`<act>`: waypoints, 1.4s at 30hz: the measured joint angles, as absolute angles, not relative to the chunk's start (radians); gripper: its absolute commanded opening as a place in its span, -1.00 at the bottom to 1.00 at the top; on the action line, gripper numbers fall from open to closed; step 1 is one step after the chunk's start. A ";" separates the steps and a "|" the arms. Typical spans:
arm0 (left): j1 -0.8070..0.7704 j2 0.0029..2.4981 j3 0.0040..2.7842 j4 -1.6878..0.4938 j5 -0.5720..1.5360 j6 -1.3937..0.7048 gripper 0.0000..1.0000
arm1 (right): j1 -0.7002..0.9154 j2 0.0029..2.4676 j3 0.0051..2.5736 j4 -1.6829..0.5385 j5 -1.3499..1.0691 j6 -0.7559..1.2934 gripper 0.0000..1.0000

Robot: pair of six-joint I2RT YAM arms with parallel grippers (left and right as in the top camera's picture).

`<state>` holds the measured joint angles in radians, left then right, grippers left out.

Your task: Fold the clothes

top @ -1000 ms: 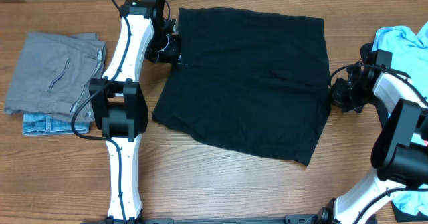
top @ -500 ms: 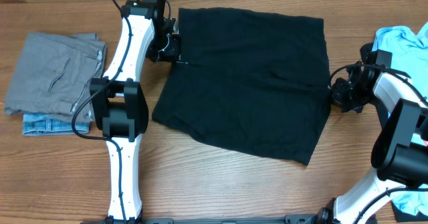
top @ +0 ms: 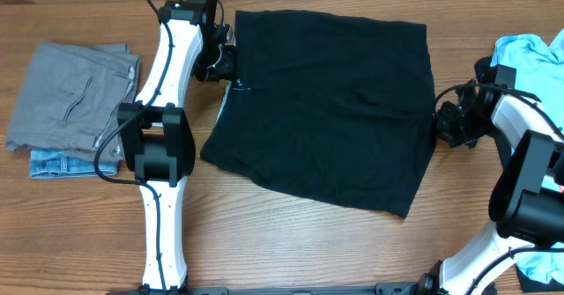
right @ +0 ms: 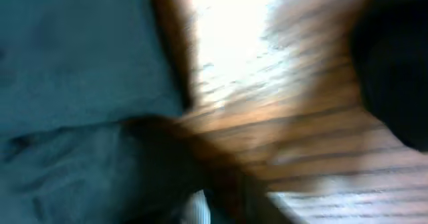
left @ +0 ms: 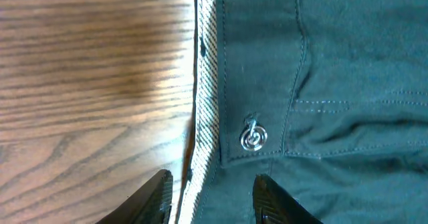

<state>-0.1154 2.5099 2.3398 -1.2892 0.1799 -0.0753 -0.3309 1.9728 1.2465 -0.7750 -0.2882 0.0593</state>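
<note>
The black trouser-like garment [top: 326, 101] lies spread flat in the middle of the table. My left gripper [top: 229, 73] is at its left edge. In the left wrist view the open jaws [left: 212, 200] straddle the waistband edge, with its pale striped lining [left: 204, 117] beside a metal hook clasp [left: 253, 138]. My right gripper [top: 439, 123] is at the garment's right edge. The right wrist view is blurred: black fabric [right: 73, 63] beside wood, jaws unclear. A grey garment [top: 70, 97] lies folded on a denim piece [top: 62, 165] at the left. A light blue T-shirt [top: 529, 53] lies at the right.
The wooden table [top: 291, 242] shows bare wood in front of the black garment. The left arm [top: 159, 136] stretches from the front edge between the grey stack and the black garment. The right arm [top: 529, 189] stands at the right edge.
The black garment's left edge by my left gripper has shifted a little and now shows a pale strip of lining. The right arm has barely moved.
</note>
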 measured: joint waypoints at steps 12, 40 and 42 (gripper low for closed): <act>-0.115 2.510 2.423 -1.296 0.324 -0.076 -0.08 | -0.354 1.979 1.330 -0.873 -0.242 0.078 1.00; -0.137 2.506 2.288 -1.054 0.332 -0.186 -0.06 | -0.377 1.980 1.479 -0.914 -0.527 -0.214 -0.82; -0.137 2.506 2.257 -1.036 0.323 -0.188 -0.06 | -0.371 1.984 1.480 -0.906 -0.537 -0.223 -0.85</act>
